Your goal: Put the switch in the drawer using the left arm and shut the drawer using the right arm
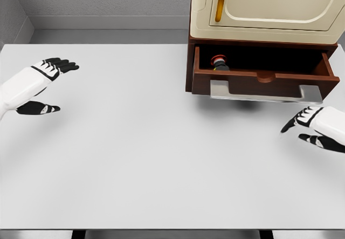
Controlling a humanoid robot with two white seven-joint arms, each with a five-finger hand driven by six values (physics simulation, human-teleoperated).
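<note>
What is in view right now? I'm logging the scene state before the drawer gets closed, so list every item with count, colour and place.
table: one, white, fills most of the view.
cabinet: one, cream body with brown base, at the table's far right.
cabinet handle: one, yellow, upright on the cabinet door's left side.
drawer: one, brown with a silver front pull, open at the cabinet's bottom.
switch: one, red and black, inside the drawer at its left end.
left hand: one, white with black fingers, open, over the table's left edge.
right hand: one, white with black fingers, open, just below the drawer's right end.
</note>
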